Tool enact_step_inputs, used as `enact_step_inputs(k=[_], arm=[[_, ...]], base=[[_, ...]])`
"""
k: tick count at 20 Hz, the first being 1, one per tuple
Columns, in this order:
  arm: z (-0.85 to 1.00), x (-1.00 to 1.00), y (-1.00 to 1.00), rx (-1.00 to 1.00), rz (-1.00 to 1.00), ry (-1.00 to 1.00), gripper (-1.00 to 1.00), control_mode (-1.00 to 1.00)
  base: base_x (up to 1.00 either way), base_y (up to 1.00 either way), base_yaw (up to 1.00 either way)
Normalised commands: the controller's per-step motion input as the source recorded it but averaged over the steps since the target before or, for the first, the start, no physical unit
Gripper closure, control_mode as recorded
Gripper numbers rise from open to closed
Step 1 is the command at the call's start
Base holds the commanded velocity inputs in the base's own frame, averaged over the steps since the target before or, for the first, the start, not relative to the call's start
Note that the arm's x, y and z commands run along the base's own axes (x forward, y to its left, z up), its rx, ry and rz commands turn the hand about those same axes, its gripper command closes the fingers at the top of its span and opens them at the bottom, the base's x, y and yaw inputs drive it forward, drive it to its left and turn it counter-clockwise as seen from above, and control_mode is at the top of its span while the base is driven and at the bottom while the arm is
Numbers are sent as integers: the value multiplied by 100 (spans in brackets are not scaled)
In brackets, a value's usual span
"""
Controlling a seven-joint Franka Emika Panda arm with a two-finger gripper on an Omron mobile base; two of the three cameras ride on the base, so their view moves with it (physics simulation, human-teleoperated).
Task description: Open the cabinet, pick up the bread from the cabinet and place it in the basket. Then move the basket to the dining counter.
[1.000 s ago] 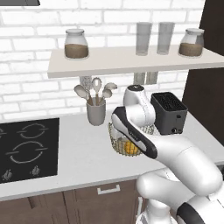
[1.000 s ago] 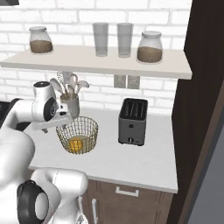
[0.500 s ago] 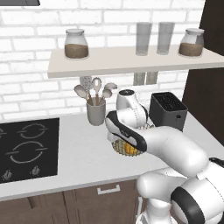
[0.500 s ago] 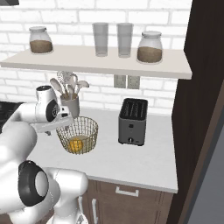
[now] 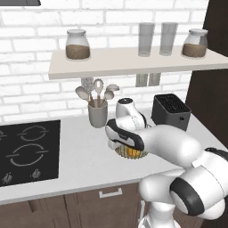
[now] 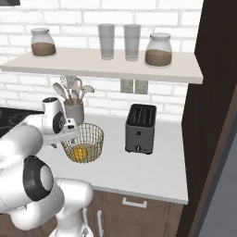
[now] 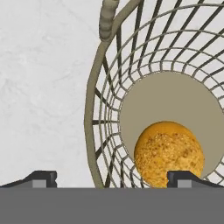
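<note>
Bread (image 7: 169, 153) lies on the solid beige base inside the basket (image 7: 101, 131), off-centre toward one wall. Basket stands on the white worktop (image 6: 139, 171), just beside the utensil crock (image 6: 74, 111), toaster (image 6: 140, 128) apart on its other side. Gripper (image 7: 111, 178) sits above the basket rim, jaws spread wide and holding nothing: one fingertip (image 7: 41, 177) outside the mesh, the other over the bread.

The basket (image 5: 130, 151) is seen on the white tabletop (image 5: 80, 156), largely hidden behind the arm (image 5: 151, 140), with the orange bread (image 5: 132, 152) inside. A grey utensil crock (image 5: 98, 115) stands just left of it, a black toaster (image 5: 171, 111) to the right.
</note>
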Motion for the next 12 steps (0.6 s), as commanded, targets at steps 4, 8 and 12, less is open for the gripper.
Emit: enact_step_inputs(k=[4,8,12], arm=[[-33,9,0,0,5,-3,-100,-100],[-32,12,0,0,4,-3,-100,-100],[-14,1,0,0,3,0,-100,-100]], base=[[0,0,0],[0,0,0],[0,0,0]])
